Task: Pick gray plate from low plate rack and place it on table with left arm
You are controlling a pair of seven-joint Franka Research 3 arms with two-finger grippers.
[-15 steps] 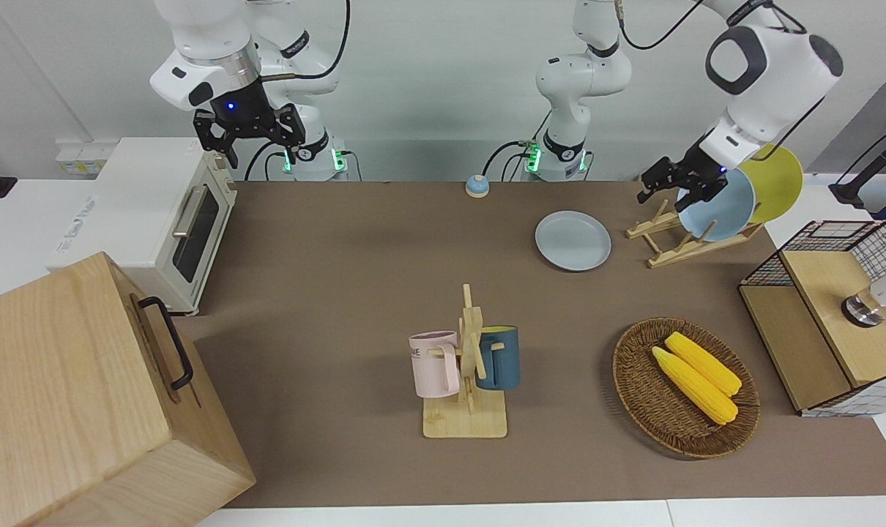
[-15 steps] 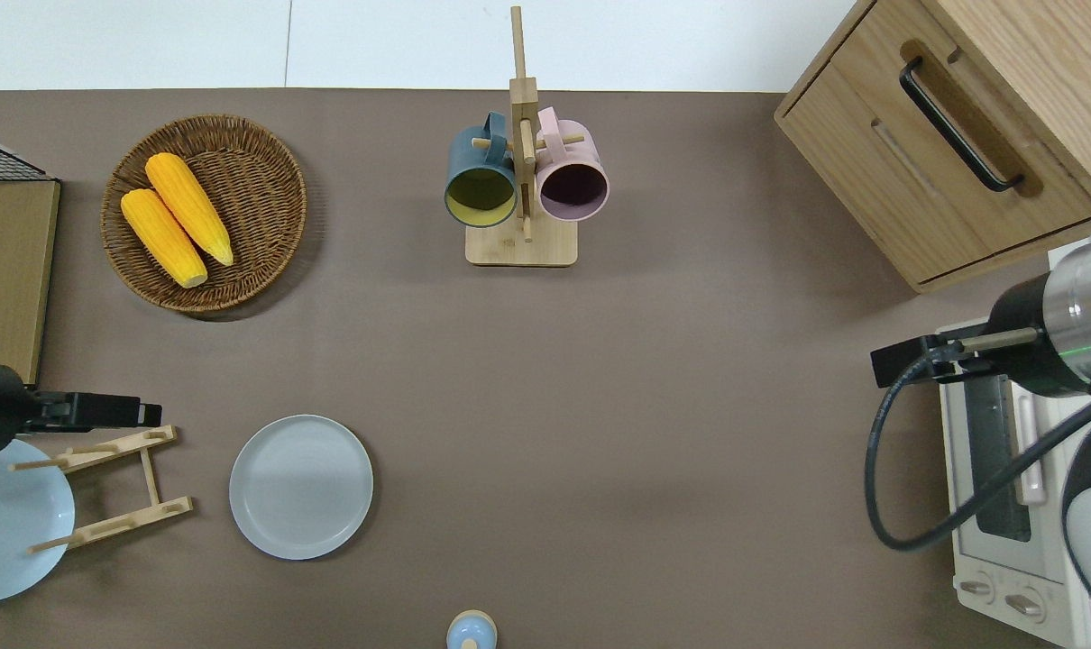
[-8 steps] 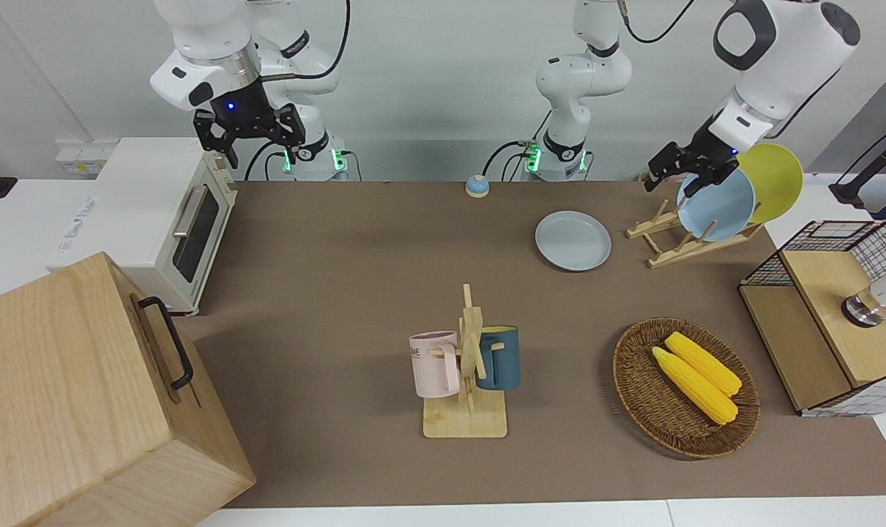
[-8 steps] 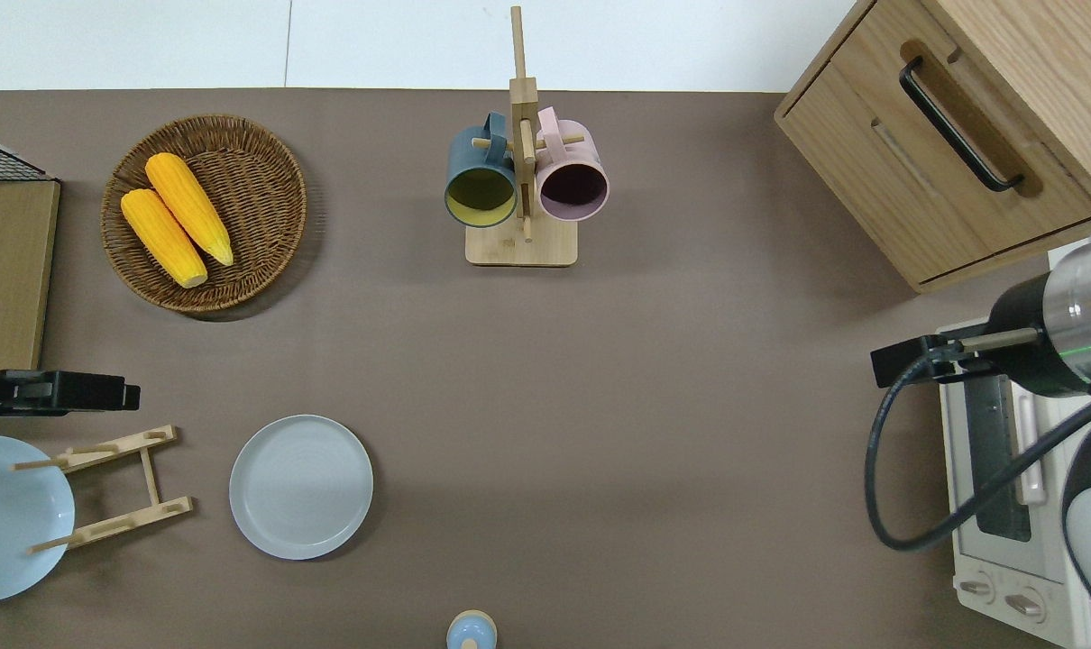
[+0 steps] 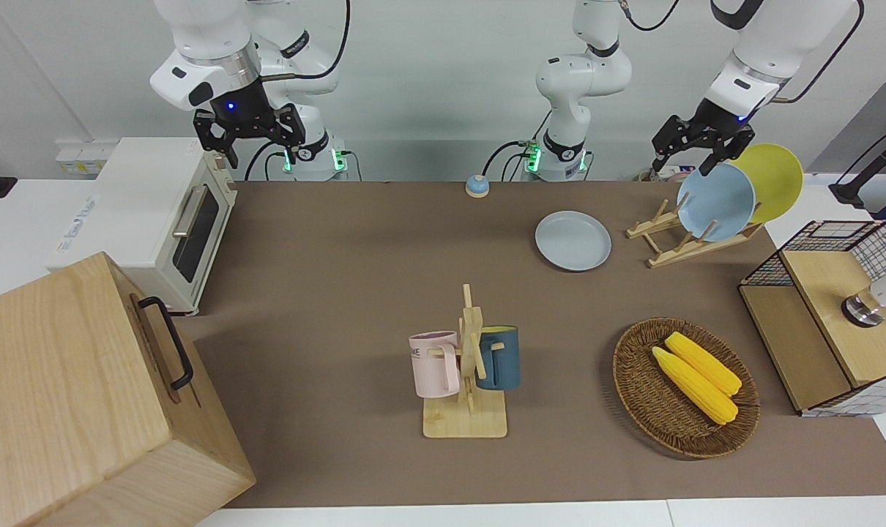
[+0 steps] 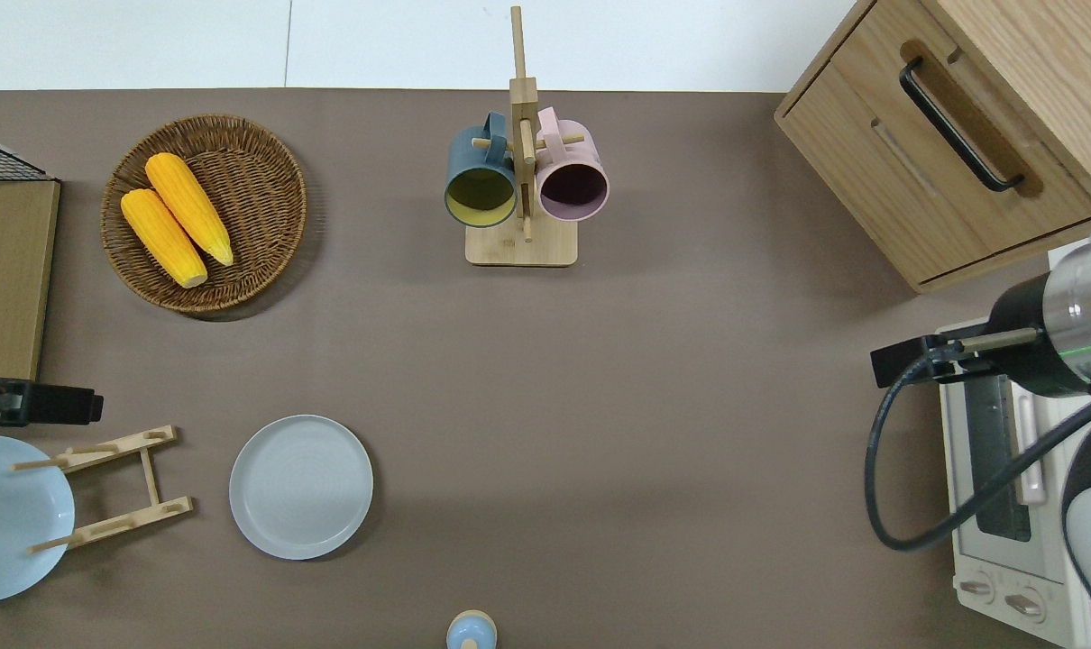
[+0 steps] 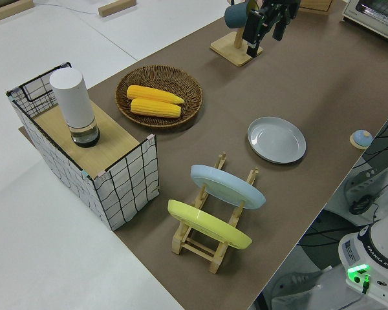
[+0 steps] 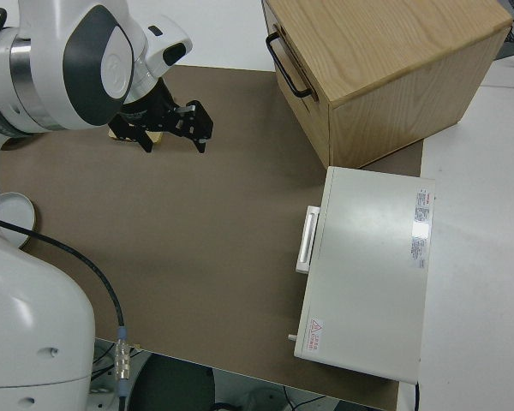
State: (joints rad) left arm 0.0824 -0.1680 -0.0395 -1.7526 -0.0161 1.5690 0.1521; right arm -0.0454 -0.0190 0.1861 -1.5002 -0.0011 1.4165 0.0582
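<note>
Gray plate (image 6: 301, 487) lies flat on the desk (image 6: 654, 433), clear of the low plate rack (image 6: 113, 489), just beside it toward the right arm's end; nothing holds it; placing looks done to me.

My left gripper (image 5: 695, 143) hangs up in the air with jaws spread and empty; in the overhead view it sits at that view's edge, over the desk just at 12 o'clock of the rack.

Key relation: plate lies at about 4 o'clock from my jaws in the overhead view, well apart, with the rack's empty end between; round plate, so no long axis to speak of.

Light blue plate (image 5: 715, 202) and yellow plate (image 5: 778, 180) stand slanted in the rack.

Right arm parked, right gripper (image 5: 247, 135) with jaws apart, empty.
</note>
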